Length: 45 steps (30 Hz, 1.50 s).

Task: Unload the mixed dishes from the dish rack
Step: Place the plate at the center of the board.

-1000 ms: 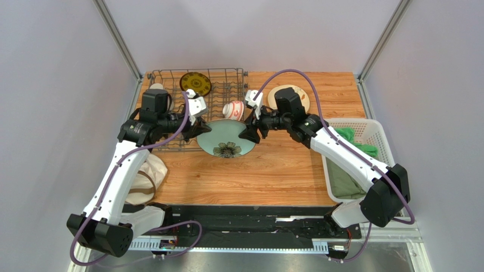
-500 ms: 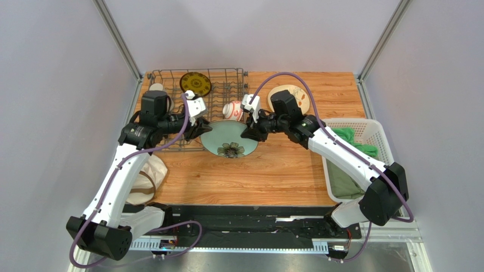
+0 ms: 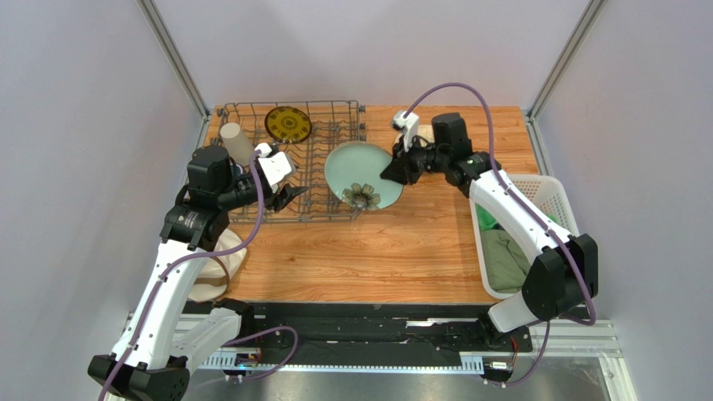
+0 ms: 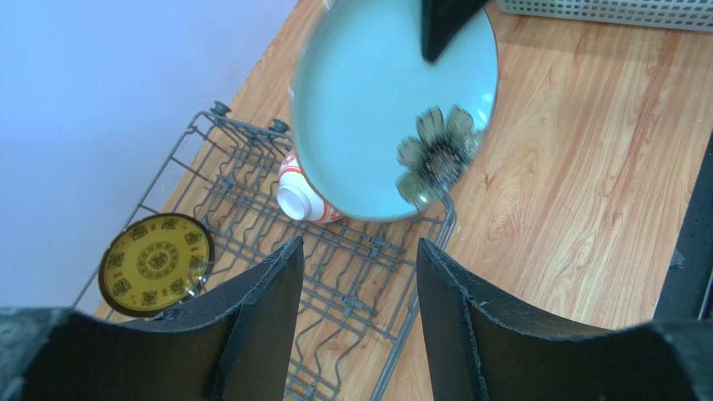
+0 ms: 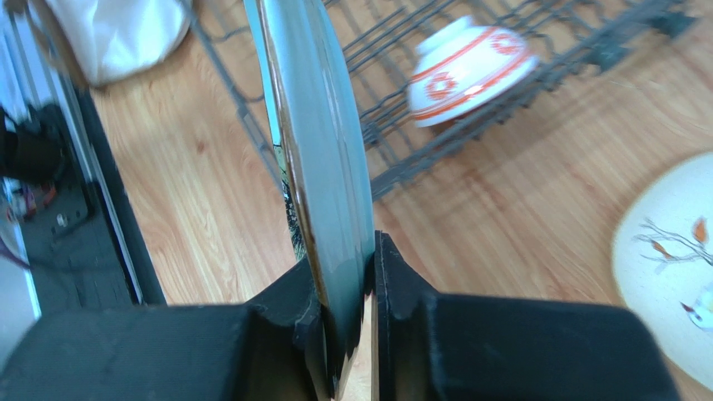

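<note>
My right gripper [image 5: 347, 334] is clamped on the rim of the pale green flowered plate [image 5: 322, 167] — one finger [image 5: 293, 326] on the flowered face, the other pressed to the back, with no gap showing. The plate is held tilted, its flowered face turned up, reaching straight out from between those fingers. Seen from above it hangs at the right-hand front corner of the dish rack [image 3: 251, 106]; I cannot tell whether its lower edge touches the wire.

Out past the right fingertips, on the back side of the plate, the small red-and-white bowl [image 5: 469, 71] lies tipped on its side in the rack. The cream plate [image 5: 669, 267] lies flat on the wooden table [image 3: 377, 251], off to the outside of the rear finger and apart from it.

My left gripper [image 4: 360, 251] has its fingers apart with nothing between them, and it hovers over the rack's prongs. Straight ahead of its fingertips is the plate's flowered face, well apart from them. The yellow-and-dark patterned plate [image 4: 155, 263] lies in the rack, out beyond the outer side of one finger. The beige handleless cup [image 3: 236, 142] sits in the rack behind the fingers, near the wrist.
</note>
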Available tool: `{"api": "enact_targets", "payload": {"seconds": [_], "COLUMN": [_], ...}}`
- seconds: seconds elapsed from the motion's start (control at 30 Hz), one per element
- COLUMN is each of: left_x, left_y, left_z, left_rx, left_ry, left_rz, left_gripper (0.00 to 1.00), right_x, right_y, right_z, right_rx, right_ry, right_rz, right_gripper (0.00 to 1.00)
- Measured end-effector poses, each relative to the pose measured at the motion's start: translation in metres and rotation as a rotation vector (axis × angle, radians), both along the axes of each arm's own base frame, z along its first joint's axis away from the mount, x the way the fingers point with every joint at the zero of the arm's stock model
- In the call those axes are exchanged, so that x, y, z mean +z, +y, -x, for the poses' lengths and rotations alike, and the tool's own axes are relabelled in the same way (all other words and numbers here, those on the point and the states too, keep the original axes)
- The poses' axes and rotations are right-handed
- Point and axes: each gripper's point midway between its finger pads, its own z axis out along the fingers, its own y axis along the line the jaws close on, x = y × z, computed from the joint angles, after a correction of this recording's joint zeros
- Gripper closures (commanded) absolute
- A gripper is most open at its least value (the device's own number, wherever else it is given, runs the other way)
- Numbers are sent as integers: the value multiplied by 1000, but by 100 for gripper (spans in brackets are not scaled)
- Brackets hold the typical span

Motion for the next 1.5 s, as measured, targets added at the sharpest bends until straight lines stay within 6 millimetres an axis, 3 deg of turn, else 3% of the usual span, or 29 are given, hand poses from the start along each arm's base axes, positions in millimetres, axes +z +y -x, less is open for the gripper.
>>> {"api": "enact_targets", "payload": {"seconds": [0.23,0.33,0.73,1.0,1.3,1.5], "left_x": [-27,-37,-49,-50,-57,-62], "left_y": [5,6,10,10,8,7], "left_z": [-3,-4,-10,-10,-13,-15], "left_rx": [32,41,93,95,88,88], "left_ry": [42,56,55,59,85,100], "left_rz": [-24,-31,-18,-14,-19,-24], "left_gripper": [39,39,39,39,39,39], "right_x": [29,27,-48,-66,-93,-121], "right_y": [-54,-75,-150,-180,-192,-194], "right_z": [-76,-104,-187,-221,-234,-236], "right_rx": [-201,-267,-510,-567,-584,-594], "right_ry": [110,168,421,431,458,505], "right_rz": [-196,-263,-387,-402,-380,-349], "right_gripper": [100,100,100,100,100,100]}}
